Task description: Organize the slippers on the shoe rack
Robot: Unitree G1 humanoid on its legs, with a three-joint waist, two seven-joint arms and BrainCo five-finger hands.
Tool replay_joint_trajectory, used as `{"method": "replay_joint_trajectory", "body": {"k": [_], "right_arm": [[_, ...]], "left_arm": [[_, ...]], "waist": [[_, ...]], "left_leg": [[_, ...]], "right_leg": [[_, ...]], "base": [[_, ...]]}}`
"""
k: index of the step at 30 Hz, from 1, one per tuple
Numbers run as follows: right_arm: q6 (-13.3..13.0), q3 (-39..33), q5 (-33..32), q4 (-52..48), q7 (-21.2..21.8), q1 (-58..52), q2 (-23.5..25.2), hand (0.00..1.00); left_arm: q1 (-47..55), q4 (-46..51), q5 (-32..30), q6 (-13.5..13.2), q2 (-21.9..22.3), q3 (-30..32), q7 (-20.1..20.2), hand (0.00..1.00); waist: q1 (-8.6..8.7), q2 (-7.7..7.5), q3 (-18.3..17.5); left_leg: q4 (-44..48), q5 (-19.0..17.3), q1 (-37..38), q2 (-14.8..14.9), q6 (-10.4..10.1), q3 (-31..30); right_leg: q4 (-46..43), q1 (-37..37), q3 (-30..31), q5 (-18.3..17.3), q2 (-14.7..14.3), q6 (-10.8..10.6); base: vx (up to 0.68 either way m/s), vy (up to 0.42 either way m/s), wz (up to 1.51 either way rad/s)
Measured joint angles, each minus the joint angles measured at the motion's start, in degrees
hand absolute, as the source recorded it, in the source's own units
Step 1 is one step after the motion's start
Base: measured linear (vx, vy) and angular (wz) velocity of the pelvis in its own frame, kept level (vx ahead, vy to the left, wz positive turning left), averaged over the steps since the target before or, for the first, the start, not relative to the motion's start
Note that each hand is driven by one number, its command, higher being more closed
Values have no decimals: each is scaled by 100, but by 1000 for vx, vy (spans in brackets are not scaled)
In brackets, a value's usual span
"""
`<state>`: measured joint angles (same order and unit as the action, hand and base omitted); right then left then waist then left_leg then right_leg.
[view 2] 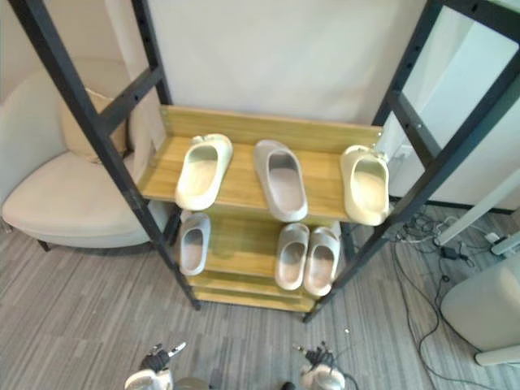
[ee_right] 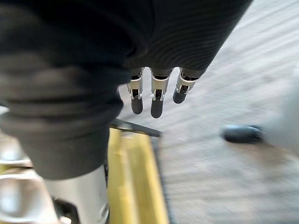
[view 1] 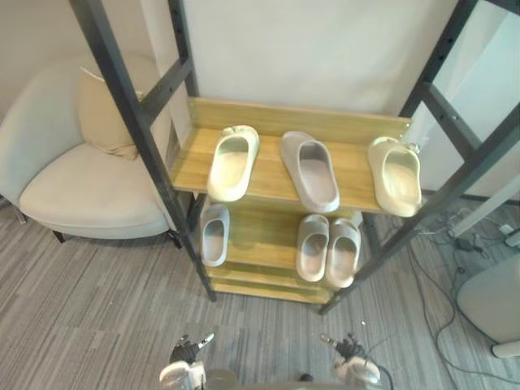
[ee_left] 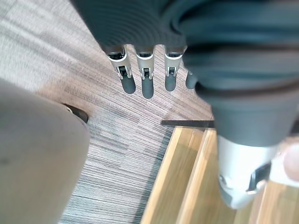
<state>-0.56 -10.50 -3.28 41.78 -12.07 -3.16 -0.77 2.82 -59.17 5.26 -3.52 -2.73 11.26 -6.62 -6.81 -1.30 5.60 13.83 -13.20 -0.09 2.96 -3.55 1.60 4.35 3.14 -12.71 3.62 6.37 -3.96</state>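
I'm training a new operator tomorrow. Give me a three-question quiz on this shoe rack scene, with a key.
1. True or false: on the upper wooden shelf, the grey foam slipper lies between the left cream slipper and the right cream slipper.
2. How many pale grey slippers lie on the wooden shelf just below? A two, B three, C four.
3. Fill in: the left hand and the right hand both hold ____.
Key: 1 true; 2 B; 3 nothing.

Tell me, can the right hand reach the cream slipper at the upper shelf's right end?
Probably yes. The right hand hangs open and empty, and the cream slipper lies at the open front of the shelf; only the slanted rack post stands close.
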Motion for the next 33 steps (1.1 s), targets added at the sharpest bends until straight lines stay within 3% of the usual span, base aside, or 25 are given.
{"method": "replay_joint_trajectory", "body": {"k": [5,10,25,33], "right_arm": [[-140,-4,481,-1940,-26,-252,-320,0],[-219,1,581,-3029,-21,-598,-322,0],[-622,736,768,-5063,279,-1153,-144,0],[-830,948,767,-5469,479,-1121,-171,0]], "left_arm": [[-9,12,-150,-17,-79,-257,-75,0],[-1,19,-298,-90,-89,-425,-76,0],[56,20,-514,-112,-100,-690,-48,0],[59,12,-521,-120,-171,-897,-48,0]], "waist": [[60,3,6],[101,-1,10],[337,6,38],[361,5,46]], "left_leg": [[-103,-1,15,-48,16,-263],[-195,-8,119,-38,28,-293],[-299,-24,253,-41,51,-303],[-270,-41,320,-40,64,-360]], "right_leg": [[15,-94,163,37,-25,-4],[16,-94,260,38,-47,-3],[8,0,323,35,-43,-17],[-21,89,336,23,-45,-30]], "base": [[53,-5,-17],[33,-5,-11],[-5,2,-2],[-10,0,3]]}}
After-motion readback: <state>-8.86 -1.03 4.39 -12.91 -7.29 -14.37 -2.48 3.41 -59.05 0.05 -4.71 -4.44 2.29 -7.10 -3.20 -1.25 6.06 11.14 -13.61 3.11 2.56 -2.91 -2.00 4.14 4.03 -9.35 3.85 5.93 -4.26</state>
